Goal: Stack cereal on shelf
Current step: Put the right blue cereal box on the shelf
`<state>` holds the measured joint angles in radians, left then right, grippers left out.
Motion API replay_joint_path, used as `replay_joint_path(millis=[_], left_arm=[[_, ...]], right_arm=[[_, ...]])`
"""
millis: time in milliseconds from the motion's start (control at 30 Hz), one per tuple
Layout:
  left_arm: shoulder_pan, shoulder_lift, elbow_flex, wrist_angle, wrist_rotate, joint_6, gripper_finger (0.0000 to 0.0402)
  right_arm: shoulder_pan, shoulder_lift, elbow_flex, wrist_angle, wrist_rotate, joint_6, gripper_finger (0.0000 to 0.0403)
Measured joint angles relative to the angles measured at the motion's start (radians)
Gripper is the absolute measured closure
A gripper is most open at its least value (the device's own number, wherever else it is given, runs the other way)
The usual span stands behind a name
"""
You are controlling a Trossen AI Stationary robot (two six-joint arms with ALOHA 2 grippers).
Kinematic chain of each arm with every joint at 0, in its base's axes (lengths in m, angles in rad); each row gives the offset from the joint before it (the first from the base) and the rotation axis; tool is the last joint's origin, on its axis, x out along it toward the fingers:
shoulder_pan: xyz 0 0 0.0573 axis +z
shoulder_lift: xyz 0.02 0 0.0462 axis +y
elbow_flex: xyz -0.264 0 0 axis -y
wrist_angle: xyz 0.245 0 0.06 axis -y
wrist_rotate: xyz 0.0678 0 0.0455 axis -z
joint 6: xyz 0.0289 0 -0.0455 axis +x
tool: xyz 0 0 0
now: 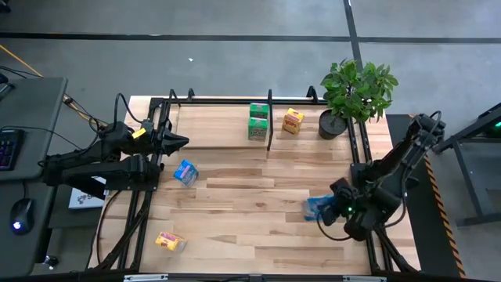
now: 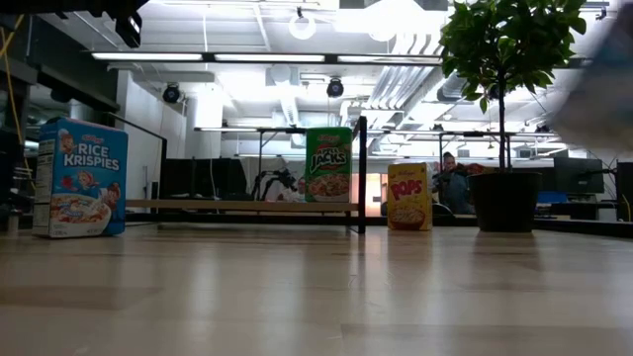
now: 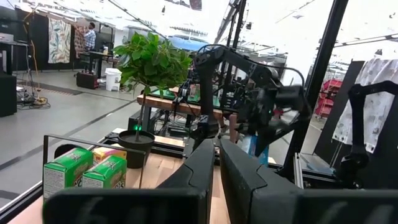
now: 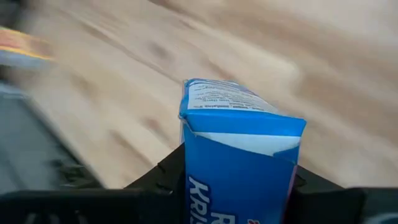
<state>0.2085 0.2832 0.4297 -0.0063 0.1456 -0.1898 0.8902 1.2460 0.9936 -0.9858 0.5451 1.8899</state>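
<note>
My right gripper (image 1: 327, 208) is over the table's near right part, shut on a blue cereal box (image 4: 239, 155). A second blue box (image 1: 185, 172) stands on the tabletop left of centre and is also in the low view (image 2: 79, 178). A yellow-orange box (image 1: 170, 241) lies near the near left corner. On the shelf (image 1: 211, 129), two green boxes (image 1: 258, 121) stand left of the black divider (image 1: 270, 125); a yellow-orange box (image 1: 293, 121) stands on the tabletop right of it. My left gripper (image 1: 182, 142) is shut and hovers by the shelf's left end, touching nothing. My right gripper pinches the blue cereal box between its two fingers (image 4: 163, 177), one on each side of the box's lower part (image 4: 205, 186). The box's closed end flap (image 4: 236, 109) points away from the wrist. The box is lifted off the tabletop.
A potted plant (image 1: 356, 90) stands on the tabletop right of the shelf, close to the yellow-orange box. Black frame bars (image 1: 160, 117) run along the shelf's edges and the table's sides. Bare tabletop (image 1: 250, 219) lies between the two arms.
</note>
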Motion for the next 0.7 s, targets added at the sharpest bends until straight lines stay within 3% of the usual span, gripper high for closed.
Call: replay_joint_path(millis=[133, 233, 367, 500, 700], left_arm=[[0.000, 0.000, 0.000, 0.002, 0.000, 0.000, 0.0382], [0.000, 0.000, 0.000, 0.002, 0.000, 0.000, 0.0382], [0.000, 0.000, 0.000, 0.003, 0.000, 0.000, 0.0382], [0.000, 0.000, 0.000, 0.003, 0.000, 0.000, 0.0382], [0.000, 0.000, 0.000, -0.018, 0.000, -0.011, 0.0382]], right_arm=[[-0.063, -0.031, 0.000, 0.178, 0.155, -0.292, 0.0279], [-0.153, -0.029, 0.000, 0.396, 0.168, -0.589, 0.0279], [-0.312, -0.011, 0.000, 0.773, 0.077, -1.084, 0.0279], [-0.500, -0.008, 0.003, 1.065, -0.085, -1.427, 0.0279], [-0.756, 0.067, 0.172, 0.974, -0.253, -1.668, 0.0279]])
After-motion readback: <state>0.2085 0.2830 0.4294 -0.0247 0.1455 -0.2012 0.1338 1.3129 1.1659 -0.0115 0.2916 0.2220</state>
